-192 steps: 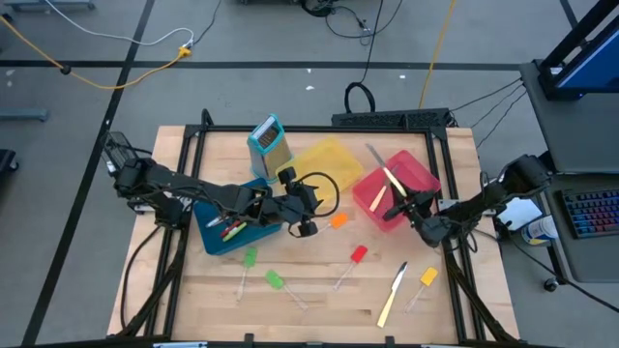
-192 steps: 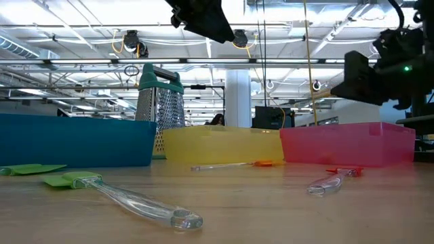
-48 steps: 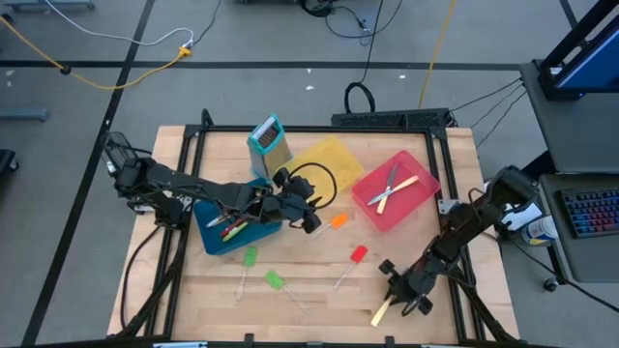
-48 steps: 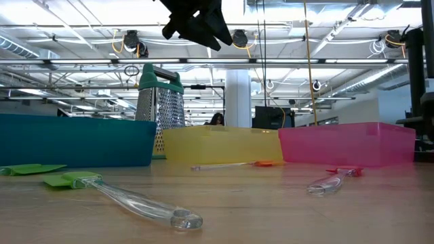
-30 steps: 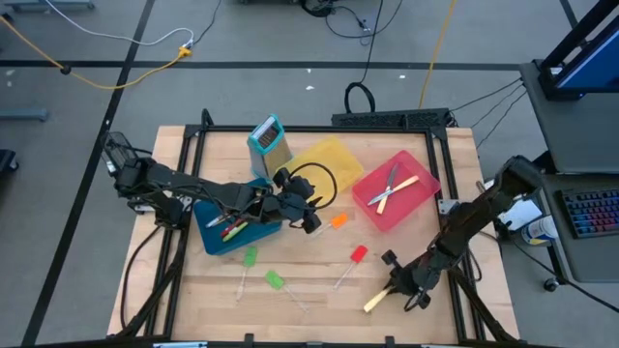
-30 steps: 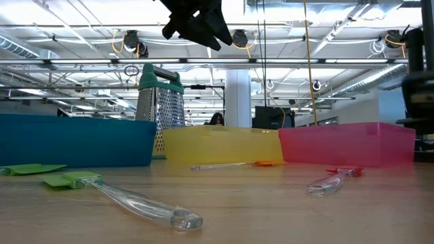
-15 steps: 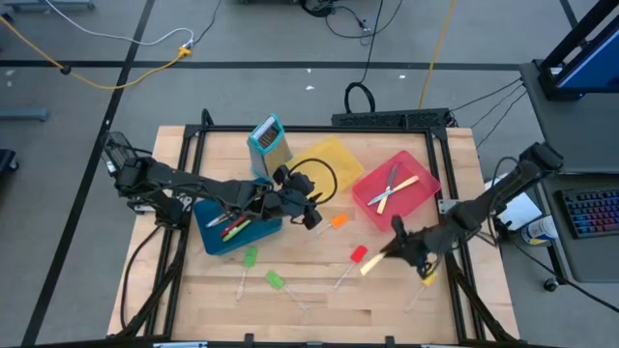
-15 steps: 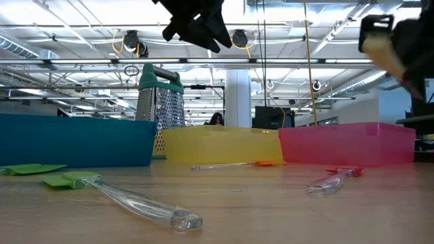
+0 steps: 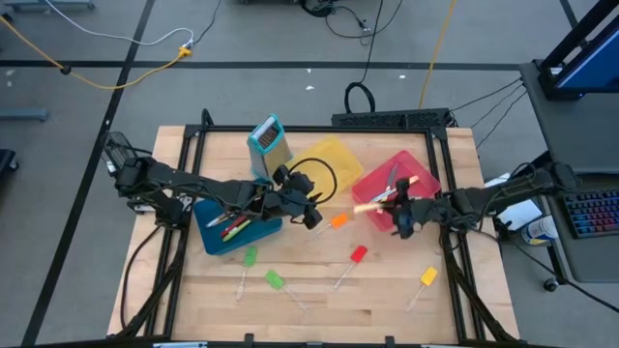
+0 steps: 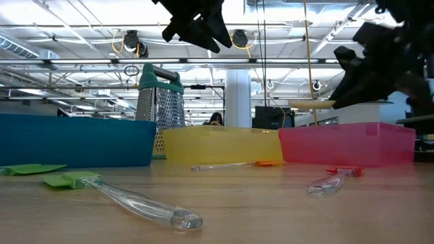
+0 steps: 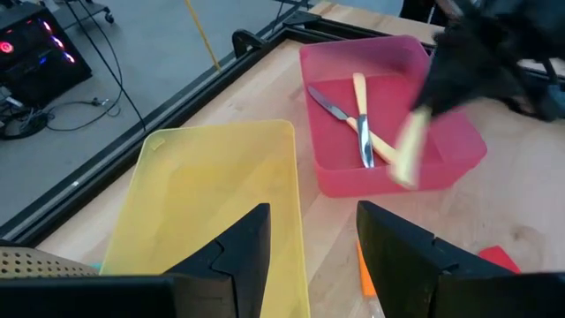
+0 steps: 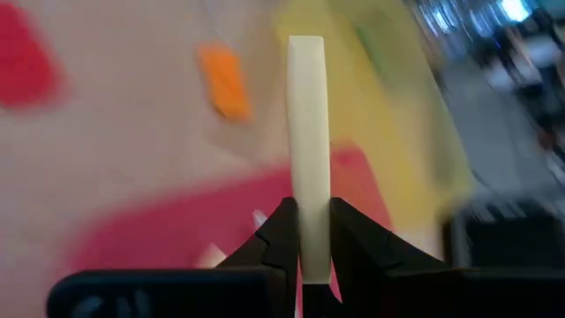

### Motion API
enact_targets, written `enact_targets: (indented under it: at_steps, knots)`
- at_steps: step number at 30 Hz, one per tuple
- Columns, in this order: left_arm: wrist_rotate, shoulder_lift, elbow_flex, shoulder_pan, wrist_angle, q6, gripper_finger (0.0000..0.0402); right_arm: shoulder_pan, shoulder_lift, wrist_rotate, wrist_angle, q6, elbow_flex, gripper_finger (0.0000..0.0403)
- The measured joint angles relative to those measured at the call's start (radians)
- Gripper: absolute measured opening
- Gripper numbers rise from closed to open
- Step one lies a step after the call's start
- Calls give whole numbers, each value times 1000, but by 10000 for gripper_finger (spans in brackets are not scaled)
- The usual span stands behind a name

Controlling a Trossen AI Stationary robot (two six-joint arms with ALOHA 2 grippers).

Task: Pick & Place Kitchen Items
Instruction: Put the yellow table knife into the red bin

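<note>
My right gripper point(image 9: 391, 205) is shut on a cream-handled knife point(image 9: 368, 205) and hangs over the red bin point(image 9: 422, 172), at the side facing the yellow bin. In the low view the knife point(image 10: 310, 104) floats level above that bin's rim point(image 10: 352, 126). Two more knives point(image 11: 360, 125) lie crossed on the red bin's floor. My left gripper point(image 9: 315, 217) stands open in the air between the blue bin point(image 9: 215, 235) and the orange spatula point(image 9: 338, 221), with nothing between its fingers point(image 11: 237, 258). My right gripper pinches the knife's cream handle point(image 12: 307, 190) between its two fingers. The handle runs straight on ahead of the fingers, toward the table's left. The fingers come slanting down from the right. The knife is lifted clear and lies about level; its blade is hidden by the gripper.
On the wood lie two green spatulas point(image 9: 250, 258) point(image 9: 275, 280), a red one point(image 9: 357, 254) and a yellow one point(image 9: 427, 276). The yellow bin point(image 9: 325, 159) sits between the blue and red bins, and the grater point(image 9: 269, 141) stands behind. Utensils lie in the blue bin.
My right gripper has risen from the table's near right part with the knife and swung toward the far edge, turning as it went, until it hangs over the red bin. The knife is lifted clear of the wood and points left.
</note>
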Motion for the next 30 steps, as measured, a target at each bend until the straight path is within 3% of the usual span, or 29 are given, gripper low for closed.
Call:
enact_targets:
  at_steps: [2, 8, 15, 20, 30]
  knots:
    - [0, 0, 0, 3, 3, 0, 175, -41, -1, 52, -50, 34, 0, 40]
    - [0, 0, 0, 4, 7, 0, 175, -142, 15, 45, -111, 94, 0, 40]
    - [0, 0, 0, 4, 10, -4, 175, -231, 115, -215, -53, 13, -31, 41]
    - [0, 0, 0, 4, 11, -5, 175, -258, 205, -242, 62, -77, -56, 41]
    - [0, 0, 0, 4, 11, -4, 175, -337, 245, -240, 177, 42, -79, 93]
